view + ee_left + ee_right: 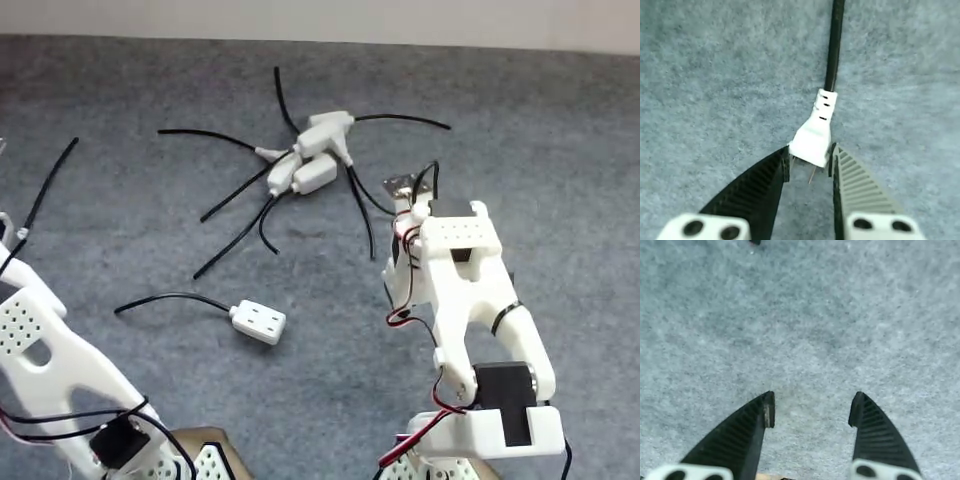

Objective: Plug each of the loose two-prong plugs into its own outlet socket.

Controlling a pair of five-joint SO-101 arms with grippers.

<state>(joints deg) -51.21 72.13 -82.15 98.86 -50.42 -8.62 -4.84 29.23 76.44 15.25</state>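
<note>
My left gripper (810, 155) is shut on a white two-prong plug (816, 131), pinching its body so the prongs point back between the fingers. Its black cord (834, 45) runs away over the carpet. From above, that cord (50, 185) leads to the left edge, where the left arm (40, 340) stands. A white outlet socket block (258, 321) with a black cord lies in the middle. My right gripper (812, 412) hangs open over bare grey carpet, holding nothing. The right arm (455, 270) stands right of the socket block.
A cluster of white plugs and sockets (310, 155) with several black cords fanning outward lies at the back centre. Grey carpet (150, 230) covers the whole table. A pale wall strip (320, 15) runs along the far edge.
</note>
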